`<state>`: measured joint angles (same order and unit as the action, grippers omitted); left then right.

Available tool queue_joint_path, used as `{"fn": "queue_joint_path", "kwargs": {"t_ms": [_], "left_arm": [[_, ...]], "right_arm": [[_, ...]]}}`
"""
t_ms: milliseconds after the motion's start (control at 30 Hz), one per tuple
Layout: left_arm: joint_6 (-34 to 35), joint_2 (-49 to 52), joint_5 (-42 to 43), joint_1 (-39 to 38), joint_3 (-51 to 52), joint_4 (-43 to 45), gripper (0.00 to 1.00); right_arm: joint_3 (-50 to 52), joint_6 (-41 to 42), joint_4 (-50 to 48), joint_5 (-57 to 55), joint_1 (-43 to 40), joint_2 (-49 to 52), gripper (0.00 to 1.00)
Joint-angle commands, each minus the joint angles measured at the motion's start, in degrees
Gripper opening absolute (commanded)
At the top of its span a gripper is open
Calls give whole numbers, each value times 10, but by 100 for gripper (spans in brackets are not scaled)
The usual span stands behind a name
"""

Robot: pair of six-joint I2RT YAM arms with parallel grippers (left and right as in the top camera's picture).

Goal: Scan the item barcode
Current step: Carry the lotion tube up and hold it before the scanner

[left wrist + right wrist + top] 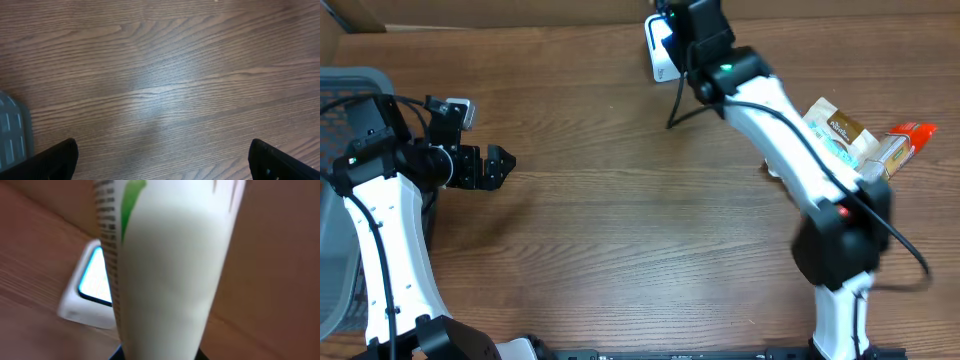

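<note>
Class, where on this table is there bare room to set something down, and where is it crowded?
Free: the table between the left gripper and the right arm. Crowded: right edge by the packets; top by the scanner.

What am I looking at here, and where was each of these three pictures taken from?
Two white robot arms work at a brown wooden table. One picture looks down from above; the other two come from wrist cameras. The left gripper hangs open and empty near a grey mesh basket. The right gripper is shut on a white plastic tube with green print, held before a small white scanner box with a lit window. A brown-and-white packet and an orange-tipped pack lie at the right.
</note>
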<state>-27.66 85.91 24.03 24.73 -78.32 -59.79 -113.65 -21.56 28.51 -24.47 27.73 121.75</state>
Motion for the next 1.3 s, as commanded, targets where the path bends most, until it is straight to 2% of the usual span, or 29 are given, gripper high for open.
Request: {"fn": "queue_joint_path", "kwargs": {"t_ms": [0, 100, 300, 633, 1267], "left_arm": [[-10, 2, 9, -5, 0, 1, 100], [-10, 2, 9, -5, 0, 1, 100], [-10, 2, 9, -5, 0, 1, 100], [-10, 2, 9, -5, 0, 1, 100], [-10, 2, 9, -5, 0, 1, 100]], "right_arm": [[-14, -192, -83, -70, -8, 52, 4], [-14, -235, -156, -70, -14, 98, 4], [-14, -240, -216, -70, -27, 149, 4], [-14, -239, -216, -71, -31, 184, 4], [-14, -240, -214, -89, -31, 184, 4]]}}
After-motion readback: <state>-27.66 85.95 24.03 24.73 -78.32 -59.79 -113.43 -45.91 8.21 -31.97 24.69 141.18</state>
